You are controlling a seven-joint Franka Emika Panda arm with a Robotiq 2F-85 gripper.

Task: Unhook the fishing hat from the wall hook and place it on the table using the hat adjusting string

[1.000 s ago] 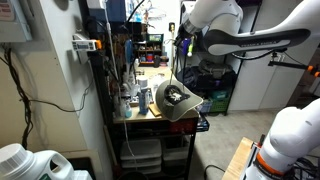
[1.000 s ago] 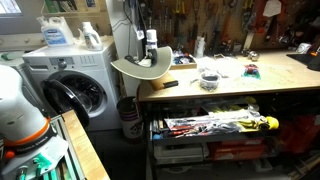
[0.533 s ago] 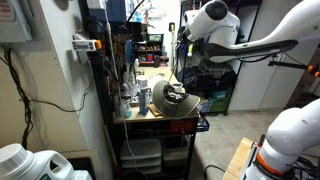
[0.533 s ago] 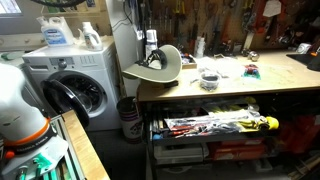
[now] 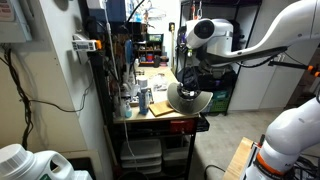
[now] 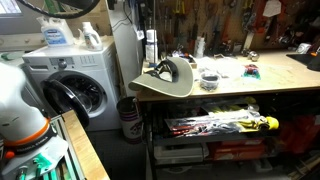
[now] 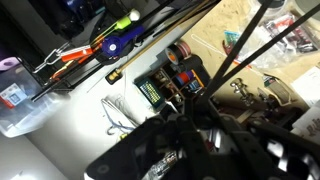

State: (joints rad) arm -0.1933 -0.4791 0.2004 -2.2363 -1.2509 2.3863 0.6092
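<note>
The khaki fishing hat (image 5: 187, 99) lies on the near end of the table (image 5: 160, 119), its brim hanging over the edge. In an exterior view it (image 6: 165, 81) sits on the table's (image 6: 250, 86) left end with the dark inside partly showing. My gripper (image 5: 188, 71) hangs well above the hat. In the wrist view the dark jaws (image 7: 195, 125) are closed around the thin dark hat adjusting string (image 7: 245, 50), which runs taut up to the right. The hat itself is not visible there.
A washing machine (image 6: 75, 88) with bottles (image 6: 60, 32) on top stands beside the table end, next to a white cylinder (image 6: 125, 45). A small bowl (image 6: 209, 80) and other small items lie on the tabletop. Open drawers with tools (image 6: 215, 125) are below.
The arm has come down and the hat has dropped from hanging tilted by its string to resting on the table end.
</note>
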